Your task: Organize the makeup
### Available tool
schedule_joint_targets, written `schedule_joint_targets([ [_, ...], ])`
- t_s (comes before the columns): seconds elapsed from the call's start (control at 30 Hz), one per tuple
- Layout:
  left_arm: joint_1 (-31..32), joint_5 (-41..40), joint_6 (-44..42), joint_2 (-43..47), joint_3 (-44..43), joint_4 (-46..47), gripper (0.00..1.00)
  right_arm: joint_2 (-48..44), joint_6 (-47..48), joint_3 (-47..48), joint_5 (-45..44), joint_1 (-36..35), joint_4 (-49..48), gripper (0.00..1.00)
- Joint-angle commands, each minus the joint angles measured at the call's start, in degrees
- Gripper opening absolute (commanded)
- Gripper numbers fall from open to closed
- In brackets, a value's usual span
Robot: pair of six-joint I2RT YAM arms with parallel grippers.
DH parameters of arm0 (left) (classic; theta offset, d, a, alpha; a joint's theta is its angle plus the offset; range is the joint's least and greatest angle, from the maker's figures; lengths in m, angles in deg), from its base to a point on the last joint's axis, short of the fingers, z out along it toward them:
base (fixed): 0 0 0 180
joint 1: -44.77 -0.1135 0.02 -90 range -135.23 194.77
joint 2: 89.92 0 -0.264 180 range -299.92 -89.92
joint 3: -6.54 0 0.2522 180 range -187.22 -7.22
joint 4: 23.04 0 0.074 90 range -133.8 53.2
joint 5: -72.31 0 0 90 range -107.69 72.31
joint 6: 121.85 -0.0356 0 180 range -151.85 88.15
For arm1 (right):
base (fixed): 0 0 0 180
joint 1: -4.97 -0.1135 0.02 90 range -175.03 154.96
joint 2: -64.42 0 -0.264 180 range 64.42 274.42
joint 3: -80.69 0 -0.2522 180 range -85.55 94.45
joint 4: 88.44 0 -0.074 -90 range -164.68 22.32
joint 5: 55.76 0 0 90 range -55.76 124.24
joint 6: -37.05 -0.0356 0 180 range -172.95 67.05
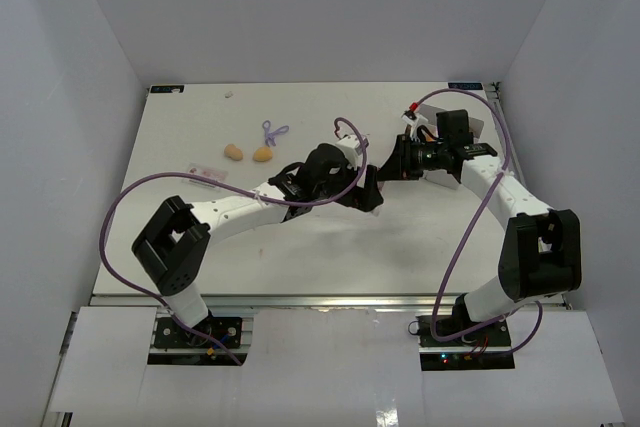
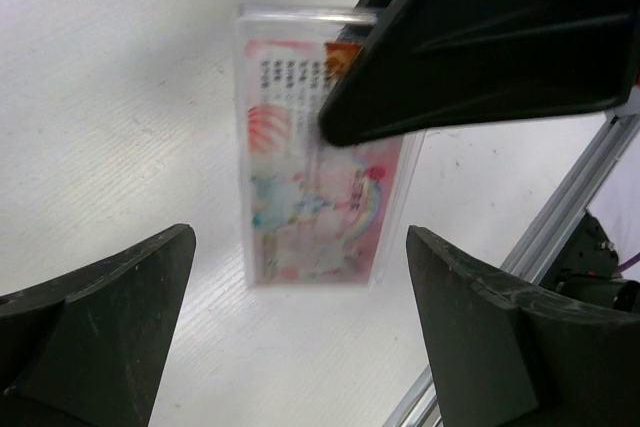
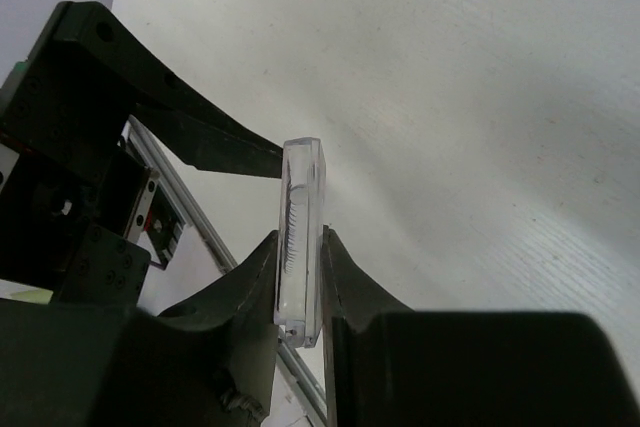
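At the centre of the overhead view, the two grippers meet over the white table (image 1: 300,257). The right gripper (image 3: 300,242) has its fingers closed on a pink-printed clear case (image 2: 290,167), pinching its two flat faces near one end. In the right wrist view the case stands edge-on between the pads. The left gripper (image 2: 300,247) has its fingers spread wide, one at each lower corner of the left wrist view, and neither pad touches the case there. One right finger crosses the case's upper right corner in that view. At the upper left of the overhead view, two beige egg sponges (image 1: 233,152) lie side by side on the table. A purple looped tool (image 1: 272,132) lies just above them, a flat pink packet (image 1: 208,175) lies below and left, and a small white oval (image 1: 229,94) lies near the far edge.
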Motion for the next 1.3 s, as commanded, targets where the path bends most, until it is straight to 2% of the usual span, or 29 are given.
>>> schedule_joint_targets([
  [0.0, -0.2, -2.4, -2.9, 7.7, -0.6, -3.0, 0.98, -3.6, 10.6, 5.0, -3.7, 2.7, 3.3, 0.08],
  [0.27, -3.7, -4.1, -8.5, 20.3, 3.7, -15.7, 0.98, -9.6, 35.1, 3.0, -2.6, 12.3, 3.5, 0.08],
  [0.37, -4.9, -8.1, -11.0, 26.6, 7.7, -19.5, 0.98, -12.2, 43.9, 1.9, -2.9, 15.0, 1.2, 0.08],
  [0.5, -6.4, -12.8, -13.2, 35.0, 14.1, -21.3, 0.98, -14.5, 55.5, 0.4, -4.6, 17.4, -1.6, 0.08],
  [0.63, -6.9, -15.3, -13.3, 40.5, 18.9, -19.3, 0.98, -12.4, 65.5, 1.3, -2.1, 20.3, -1.5, 0.08],
  [0.9, -7.9, -14.7, -12.7, 40.8, 20.0, -19.0, 0.98, -6.3, 72.1, 5.6, -0.7, 22.9, -1.9, 0.08],
  [1.27, -8.7, -14.2, -12.6, 41.0, 20.5, -18.7, 0.98, 0.9, 73.4, 11.7, 0.4, 23.2, -1.9, 0.08],
])
